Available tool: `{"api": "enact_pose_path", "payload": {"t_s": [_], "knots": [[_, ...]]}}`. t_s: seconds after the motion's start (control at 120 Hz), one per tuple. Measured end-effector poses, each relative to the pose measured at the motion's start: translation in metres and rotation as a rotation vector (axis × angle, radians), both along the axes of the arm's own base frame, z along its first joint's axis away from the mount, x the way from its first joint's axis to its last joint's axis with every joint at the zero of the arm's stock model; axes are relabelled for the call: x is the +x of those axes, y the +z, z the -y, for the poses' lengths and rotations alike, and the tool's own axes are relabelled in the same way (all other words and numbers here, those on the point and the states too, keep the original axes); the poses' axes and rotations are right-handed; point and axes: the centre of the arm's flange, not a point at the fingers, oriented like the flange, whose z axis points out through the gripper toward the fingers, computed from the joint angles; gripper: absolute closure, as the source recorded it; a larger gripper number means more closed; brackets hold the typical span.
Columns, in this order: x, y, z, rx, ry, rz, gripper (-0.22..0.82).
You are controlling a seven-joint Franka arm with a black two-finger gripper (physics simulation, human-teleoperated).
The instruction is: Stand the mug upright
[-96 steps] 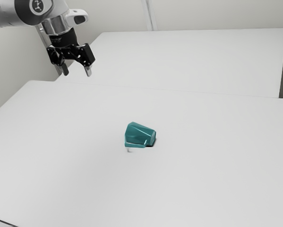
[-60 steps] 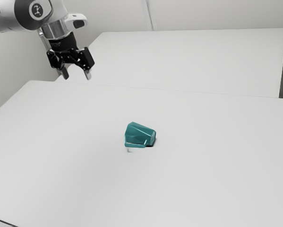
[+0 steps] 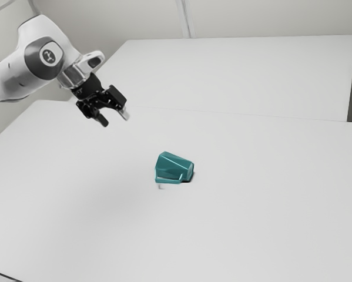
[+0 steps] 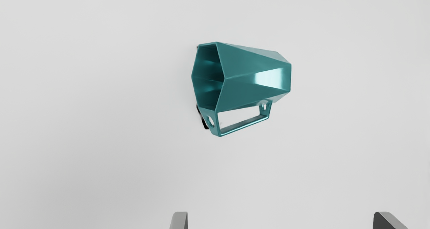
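Observation:
A teal faceted mug [image 3: 174, 167] lies on its side on the white table, its base toward the exterior view's right. In the wrist view the mug [image 4: 253, 77] shows its hollow mouth and its angular handle, which sticks out on the side nearer my fingers. My gripper [image 3: 115, 119] hangs above the table, up and to the exterior view's left of the mug, well apart from it. Seen from the wrist, the gripper [image 4: 280, 219] has its two fingertips wide apart with nothing between them.
The white tabletop [image 3: 252, 223] stretches all around the mug. Behind it, in the exterior view, stands a pale raised panel or surface [image 3: 240, 76], with walls beyond.
My arm has come forward and down, toward the exterior view's right and nearer the mug, and the hand has tilted. The mug lies where it was.

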Motion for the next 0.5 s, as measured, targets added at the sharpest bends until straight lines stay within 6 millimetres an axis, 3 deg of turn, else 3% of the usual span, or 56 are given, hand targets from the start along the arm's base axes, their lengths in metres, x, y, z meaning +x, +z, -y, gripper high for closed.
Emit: {"api": "enact_pose_path", "payload": {"t_s": [0.117, 0.5], "knots": [[-0.002, -0.032, 0.001, -0.091, -0.006, 0.033, 0.0], [-0.009, -0.109, -0.034, -0.295, -0.005, 0.186, 0.0]]}}
